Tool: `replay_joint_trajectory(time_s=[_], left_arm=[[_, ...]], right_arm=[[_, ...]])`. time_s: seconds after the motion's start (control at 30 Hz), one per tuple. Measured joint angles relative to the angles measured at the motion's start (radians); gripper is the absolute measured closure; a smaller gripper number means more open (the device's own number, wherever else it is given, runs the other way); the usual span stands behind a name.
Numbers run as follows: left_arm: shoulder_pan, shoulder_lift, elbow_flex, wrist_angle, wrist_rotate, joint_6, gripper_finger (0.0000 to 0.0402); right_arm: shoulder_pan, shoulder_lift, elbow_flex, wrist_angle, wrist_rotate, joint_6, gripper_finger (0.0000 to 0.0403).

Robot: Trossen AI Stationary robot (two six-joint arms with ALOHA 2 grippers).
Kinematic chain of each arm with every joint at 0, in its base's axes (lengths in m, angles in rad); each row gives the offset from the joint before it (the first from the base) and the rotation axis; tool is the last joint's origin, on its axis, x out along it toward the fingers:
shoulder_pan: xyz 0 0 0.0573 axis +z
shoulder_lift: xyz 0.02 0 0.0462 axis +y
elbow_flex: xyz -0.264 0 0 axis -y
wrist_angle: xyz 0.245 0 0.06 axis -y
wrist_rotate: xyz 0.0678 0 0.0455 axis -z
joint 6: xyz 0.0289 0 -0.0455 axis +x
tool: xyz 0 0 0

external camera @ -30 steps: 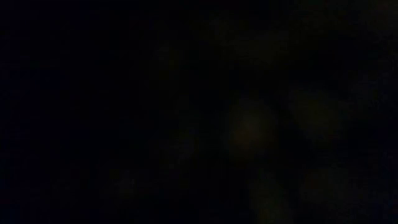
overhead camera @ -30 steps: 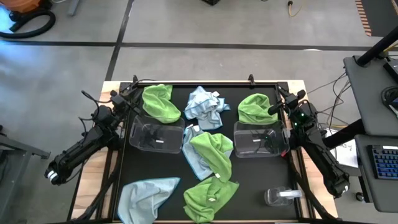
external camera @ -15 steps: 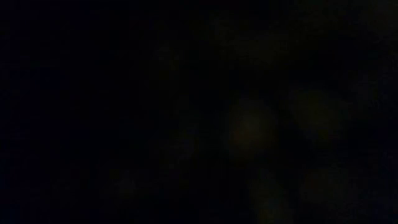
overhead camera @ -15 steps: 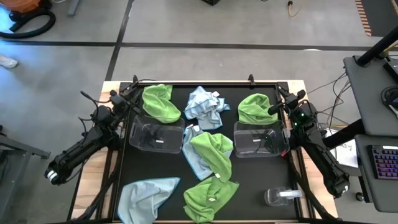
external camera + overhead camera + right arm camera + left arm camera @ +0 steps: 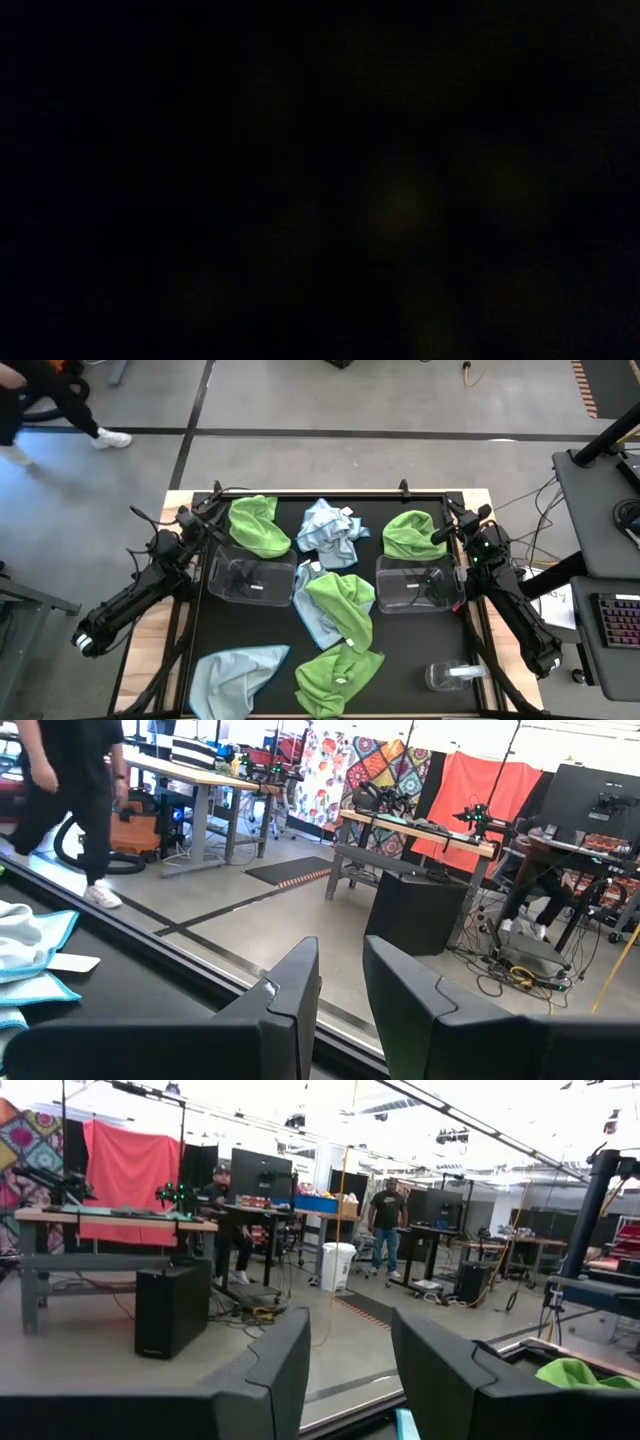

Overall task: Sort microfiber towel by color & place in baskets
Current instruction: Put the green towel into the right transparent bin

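Note:
Lime green and pale blue microfiber towels lie crumpled on the black table. One green towel (image 5: pixel 258 525) lies far left, a blue one (image 5: pixel 330 532) far centre, and a green one (image 5: pixel 413 532) far right. In the middle, a green towel (image 5: pixel 342 605) lies over a blue one (image 5: pixel 306 615). Near the front lie a green towel (image 5: pixel 338 675) and a blue one (image 5: pixel 232 675). Two clear baskets (image 5: pixel 252 578) (image 5: pixel 418 582) stand left and right of the middle. My left gripper (image 5: pixel 350 1370) is at the far left corner, open and empty. My right gripper (image 5: pixel 340 1005) is at the far right corner, open and empty. The low view is dark.
A small clear round container (image 5: pixel 455 676) lies at the near right. A person (image 5: pixel 70 780) walks on the floor beyond the table's far left. Desks and equipment stand in the room behind. Bare black table shows between the baskets and the front towels.
Neither arm nor any towel has moved. A person has walked into view on the floor beyond the table's far left corner.

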Motion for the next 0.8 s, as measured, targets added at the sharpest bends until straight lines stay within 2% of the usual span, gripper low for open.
replay_joint_trajectory(time_s=[0.23,0.47,0.53,0.67,0.73,0.8], left_arm=[[0.000,0.000,0.000,-0.001,0.001,-0.001,0.0274],[0.000,0.000,0.000,-0.094,0.124,-0.001,0.0274],[0.000,0.000,0.000,-0.145,0.075,-0.001,0.0274],[0.000,0.000,0.000,-0.223,-0.146,-0.002,0.0274],[0.000,0.000,0.000,-0.241,-0.164,-0.013,0.0274],[0.000,0.000,0.000,-0.237,-0.127,-0.036,0.0274]], right_arm=[[0.000,0.000,0.000,0.000,0.000,0.000,0.0323],[0.000,0.000,0.000,0.000,0.000,0.000,0.0323],[0.000,0.000,0.000,0.000,0.000,0.000,0.0323],[0.000,0.000,0.000,0.000,0.000,0.000,0.0323],[0.000,0.000,0.000,0.000,0.000,0.000,0.0323],[0.000,0.000,0.000,0.000,0.000,0.000,0.0323]])
